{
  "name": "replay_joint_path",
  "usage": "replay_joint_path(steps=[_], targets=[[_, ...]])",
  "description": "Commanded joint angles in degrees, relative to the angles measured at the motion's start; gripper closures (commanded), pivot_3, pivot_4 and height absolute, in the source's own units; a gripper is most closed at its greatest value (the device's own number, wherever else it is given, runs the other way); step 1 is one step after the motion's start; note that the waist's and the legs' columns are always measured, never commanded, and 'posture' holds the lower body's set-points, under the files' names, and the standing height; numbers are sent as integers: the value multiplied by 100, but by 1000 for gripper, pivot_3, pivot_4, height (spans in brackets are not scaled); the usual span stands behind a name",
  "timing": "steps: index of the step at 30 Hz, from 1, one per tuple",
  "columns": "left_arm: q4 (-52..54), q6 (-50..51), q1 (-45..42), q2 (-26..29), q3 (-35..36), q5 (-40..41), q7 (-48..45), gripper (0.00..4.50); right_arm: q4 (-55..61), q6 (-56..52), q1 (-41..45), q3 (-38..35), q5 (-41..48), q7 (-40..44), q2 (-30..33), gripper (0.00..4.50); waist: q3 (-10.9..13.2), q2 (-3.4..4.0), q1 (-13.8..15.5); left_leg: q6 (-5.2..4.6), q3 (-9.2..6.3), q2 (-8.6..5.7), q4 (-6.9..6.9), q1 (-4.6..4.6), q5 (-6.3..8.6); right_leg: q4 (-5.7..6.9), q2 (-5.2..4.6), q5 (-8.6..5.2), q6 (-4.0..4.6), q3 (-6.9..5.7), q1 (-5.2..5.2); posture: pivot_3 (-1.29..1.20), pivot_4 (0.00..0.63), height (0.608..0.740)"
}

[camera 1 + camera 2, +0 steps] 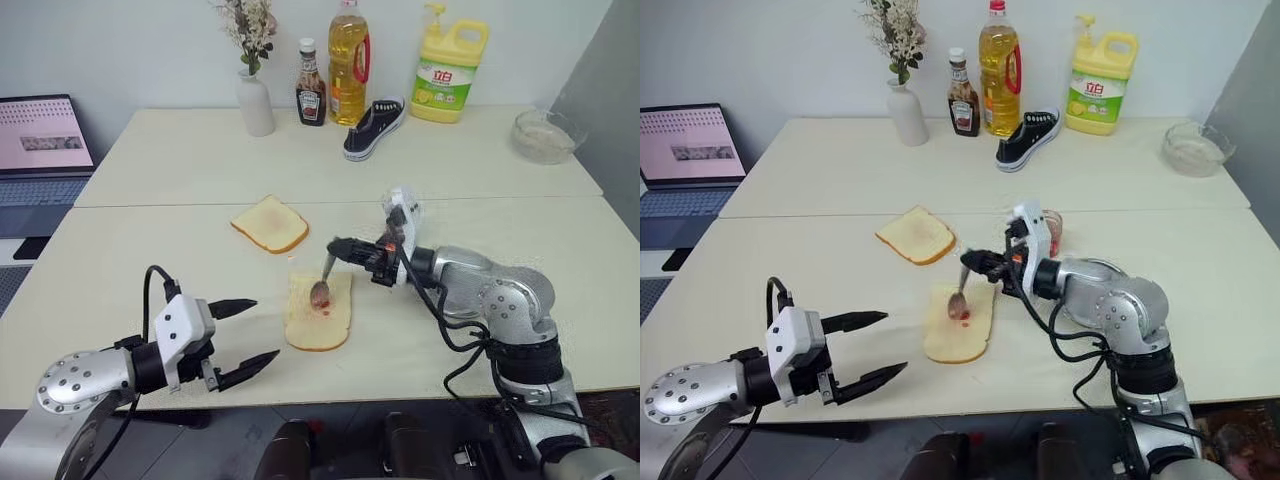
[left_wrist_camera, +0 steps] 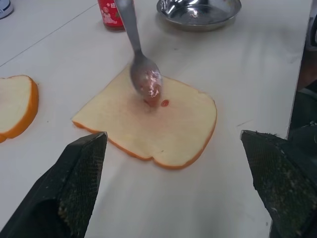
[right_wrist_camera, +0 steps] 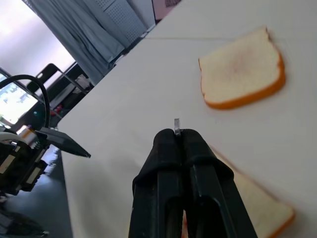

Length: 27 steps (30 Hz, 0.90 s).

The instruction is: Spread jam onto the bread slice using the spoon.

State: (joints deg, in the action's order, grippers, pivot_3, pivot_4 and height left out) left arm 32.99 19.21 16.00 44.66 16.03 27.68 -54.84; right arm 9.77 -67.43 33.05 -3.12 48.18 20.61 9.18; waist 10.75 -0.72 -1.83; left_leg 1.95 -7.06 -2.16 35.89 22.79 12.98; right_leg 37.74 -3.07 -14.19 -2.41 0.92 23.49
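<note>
On the counter (image 1: pixel 180 215), the right gripper (image 1: pixel 340 247) is pinching the spoon (image 1: pixel 323 283), pressing jam (image 2: pixel 164 103) onto the bread (image 1: pixel 320 318).
Only a small red dab is showing; most spreading is remaining, left gripper (image 1: pixel 243 340) idling wide.

I see 2 arms of silver-grey metal with rounded joint housings and small dark screws. Each wrist carries a white block. Black cables loop along both forearms. The left gripper (image 1: pixel 247 337) and right gripper (image 1: pixel 335 247) each have 2 black fingers.
</note>
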Motion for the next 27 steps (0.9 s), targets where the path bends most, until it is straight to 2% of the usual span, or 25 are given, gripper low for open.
replay_joint_path(steps=[1,4,11,18,22,27], targets=[[-30,-175,-94,-3,-25,-36,-16,0,-840,-263,36,-827,307,-707,-532,4472,0,0,-4,0,1,0,0,-3,0,0,2,0,0,-1,-1,0,150,740],[-106,-222,-141,15,-34,-38,-40,0,-1039,-288,55,-903,222,-772,-586,4472,3,5,-4,0,1,-2,-2,-1,0,3,4,1,1,0,2,0,150,740],[-308,-419,-194,-2,-126,-121,-151,0,-1159,-270,-69,-904,44,-680,-230,4472,3,6,-9,0,4,-6,-2,-1,0,2,3,-2,-5,1,1,0,150,740],[-509,-614,-256,-30,-246,-195,-214,0,-934,-640,-126,-1204,365,-663,159,4472,3,6,3,0,3,-5,0,-1,0,1,1,-4,-9,0,-4,0,150,740],[-553,-687,-262,-41,-269,-201,-261,0,-681,-970,-10,-1490,748,-960,-73,4472,3,6,-2,0,2,-4,-1,-1,0,1,2,-4,-10,-1,-3,0,150,740],[-585,-743,-331,-91,-400,-261,-201,0,-555,-1116,280,-1765,1209,-1489,-753,4472,4,7,-21,0,3,-2,-2,-1,0,2,4,-4,-9,-1,0,0,150,740]])
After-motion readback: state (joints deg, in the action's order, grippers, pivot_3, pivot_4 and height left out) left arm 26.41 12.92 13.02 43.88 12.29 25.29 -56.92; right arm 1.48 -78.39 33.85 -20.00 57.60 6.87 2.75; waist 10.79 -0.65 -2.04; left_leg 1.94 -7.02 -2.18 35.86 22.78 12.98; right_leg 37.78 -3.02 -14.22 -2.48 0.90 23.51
